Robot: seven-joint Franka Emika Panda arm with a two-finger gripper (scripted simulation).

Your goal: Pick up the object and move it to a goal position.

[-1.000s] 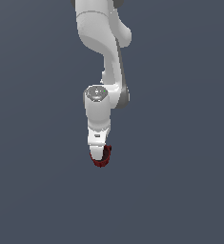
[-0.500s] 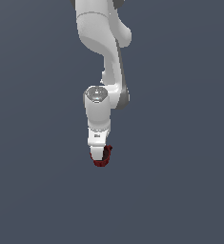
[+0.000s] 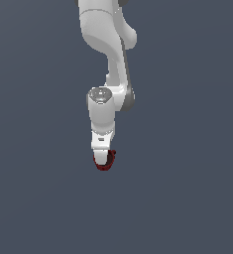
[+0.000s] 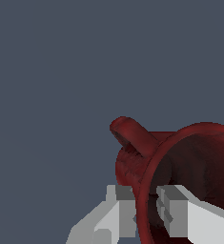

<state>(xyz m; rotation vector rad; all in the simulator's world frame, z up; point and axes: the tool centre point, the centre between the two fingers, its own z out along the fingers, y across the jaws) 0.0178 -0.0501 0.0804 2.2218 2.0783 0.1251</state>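
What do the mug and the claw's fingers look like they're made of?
Mug: looks like dark red glazed ceramic, going by its thick rim and mottled, faintly shaded wall, though a render leaves that open. Claw fingers: matte pale grey-white, blocky, like plastic or painted metal, closed on the mug's wall.

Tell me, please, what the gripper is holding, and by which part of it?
The gripper holds the dark red mug by its rim wall: one finger outside, the other inside the cup, beside the handle.

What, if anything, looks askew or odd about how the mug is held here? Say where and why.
The mug is pinched by its rim alone: one finger outside the wall, one inside. It seems to hang tilted from the gripper, handle sticking out sideways. No damage or spill shows.
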